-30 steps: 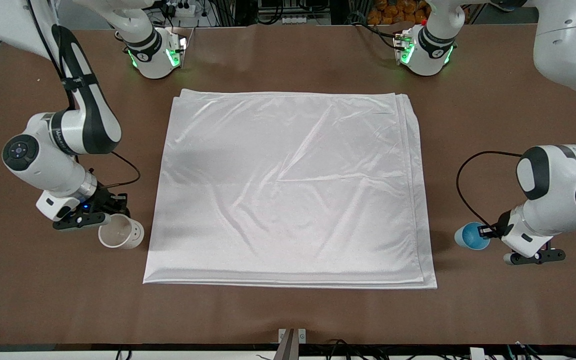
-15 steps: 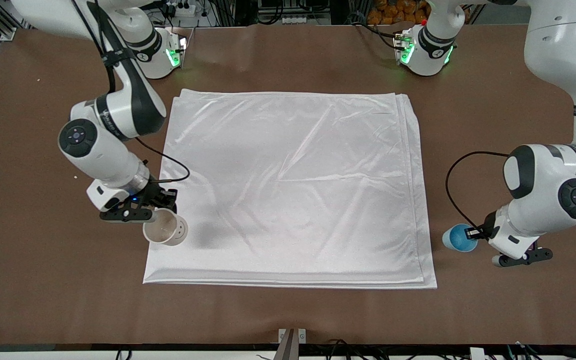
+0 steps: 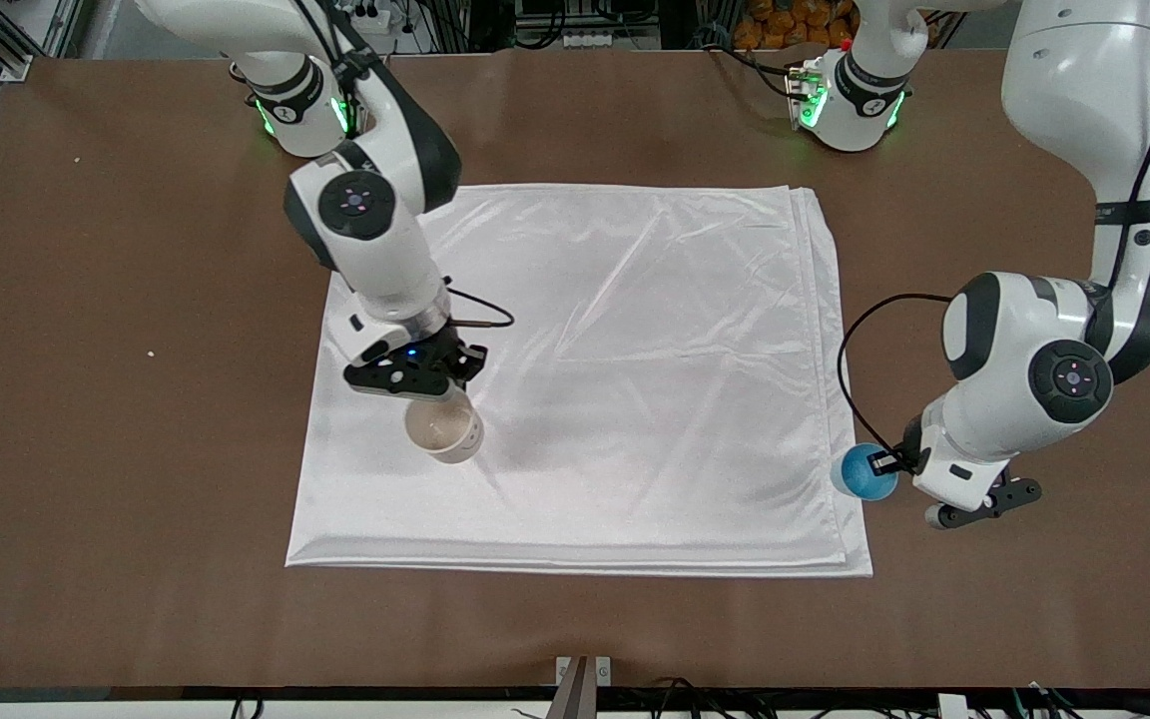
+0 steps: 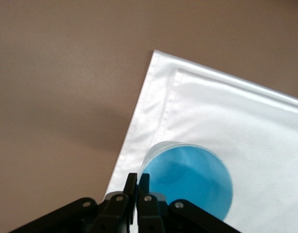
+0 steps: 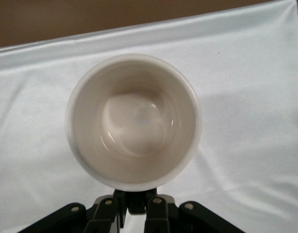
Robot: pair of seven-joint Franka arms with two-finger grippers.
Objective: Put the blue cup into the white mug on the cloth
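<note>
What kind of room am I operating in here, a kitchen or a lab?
Most likely a robotics lab: a bare brown-covered table, two white arm bases with green status lights bolted along it, and loose cables and power strips at its edge.

The front camera sits high across the table, facing my two bases and taking in the whole cloth; my right wrist camera looks straight down, close, into the white mug over that cloth; my left wrist camera looks down on the blue cup at the cloth's corner — all three share the cloth.
</note>
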